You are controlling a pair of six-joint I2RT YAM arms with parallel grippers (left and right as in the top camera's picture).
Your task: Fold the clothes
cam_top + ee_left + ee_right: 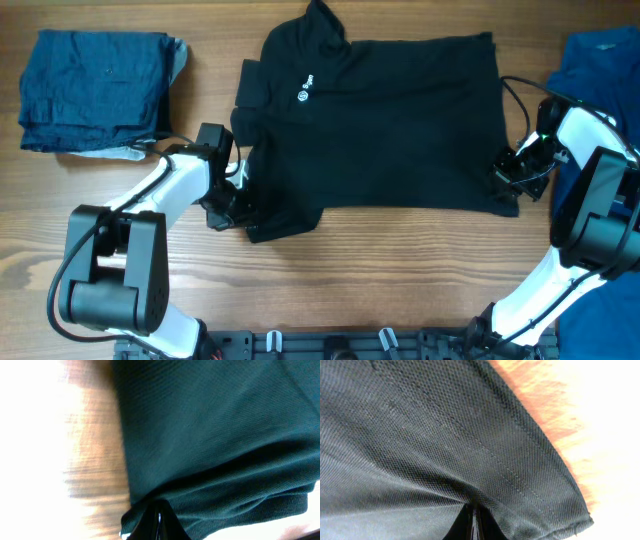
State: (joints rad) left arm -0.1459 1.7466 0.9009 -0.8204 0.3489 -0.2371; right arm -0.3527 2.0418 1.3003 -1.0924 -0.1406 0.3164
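Black polo shirt (400,120) is lying spread flat in the middle of the wooden table (400,280), between the 2 arms. Collar (322,22) is sitting at the left edge. White chest logo (307,85) is facing up on the left part of the shirt.

Left gripper (240,207) is sitting at the shirt's near-left corner, where a flap of fabric is jutting toward the near edge. In the left wrist view its fingers (172,530) are pressing together down to a thin slit, with shirt fabric folding into the pinch. So it's clamping cloth, no gap to speak of. That view is blurry and the wood beside the shirt is blown out.

Right gripper (503,172) is sitting on the shirt's right edge, toward the near corner. In the right wrist view its fingers (487,532) are also squeezing tight together, fabric is creasing into them, and a double-stitched edge is running just beside the pinch out to a corner.

Dark blue folded garments (95,90) are stacked far-left, apart from the shirt. Royal blue garment (600,60) is lying at the right edge, behind the right arm.
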